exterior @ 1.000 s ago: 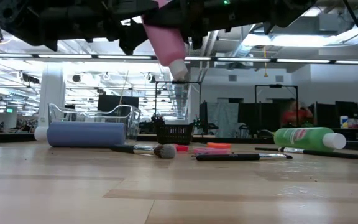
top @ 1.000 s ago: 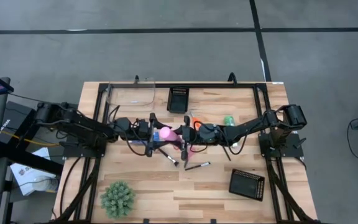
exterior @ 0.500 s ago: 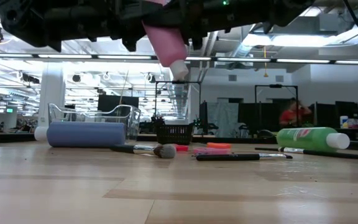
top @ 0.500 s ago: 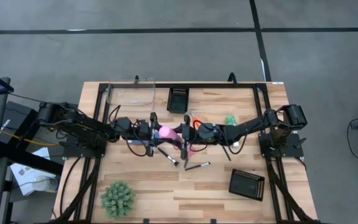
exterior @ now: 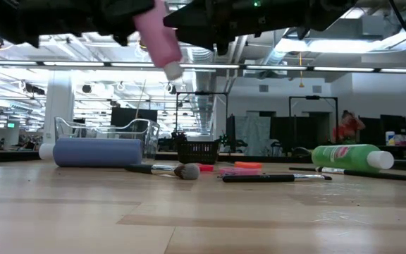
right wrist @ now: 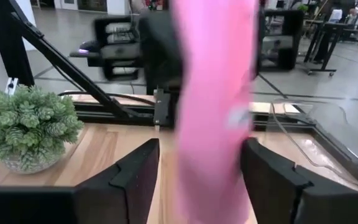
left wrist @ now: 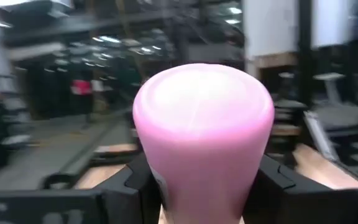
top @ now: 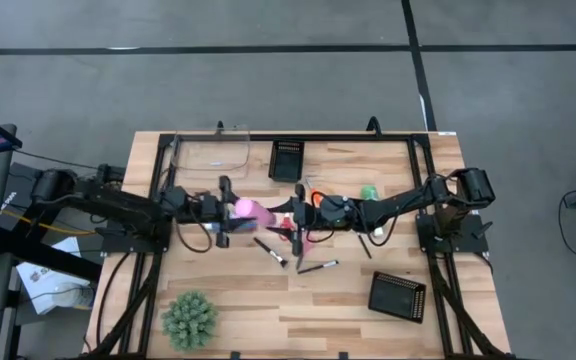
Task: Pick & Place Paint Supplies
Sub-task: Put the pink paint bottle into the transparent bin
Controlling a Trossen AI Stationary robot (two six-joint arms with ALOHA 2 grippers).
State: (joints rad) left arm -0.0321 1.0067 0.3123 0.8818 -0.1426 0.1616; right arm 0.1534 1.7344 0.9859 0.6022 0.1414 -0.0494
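The pink bottle (top: pixel 244 208) with its white cap (exterior: pixel 173 70) is in the air over the table's middle, in my left gripper (top: pixel 224 208), which is shut on it. My right gripper (top: pixel 293 219) hovers open just right of it; its fingers (right wrist: pixel 134 180) stand about half apart. The blue bottle (exterior: pixel 97 152) and the green bottle (top: pixel 368 192) (exterior: pixel 347 155) lie on their sides on the table. Brushes (top: pixel 271 250) (top: pixel 316 267) and orange-handled scissors (top: pixel 316 196) (exterior: pixel 249 165) lie flat under the arms. My left gripper pinches the pink bottle's body (left wrist: pixel 169 190) between its two fingers (left wrist: pixel 126 186), coming level from the table's left. The bottle's flat base end (left wrist: pixel 204 106) faces the wrist. It is lifted clear and tilted, with the cap end lower and pointing toward the right gripper.
A spiky green plant (top: pixel 189 318) (right wrist: pixel 30 127) stands at the near left. Black mesh trays sit at the far middle (top: pixel 287 159) and near right (top: pixel 397 295). A clear container (top: pixel 210 152) (exterior: pixel 118 130) stands at the far left.
My left gripper has drawn back toward the table's left edge, carrying the pink bottle out from between the right gripper's fingers. The bottle has also risen slightly and keeps its cap-down tilt. My right gripper has stayed in place.
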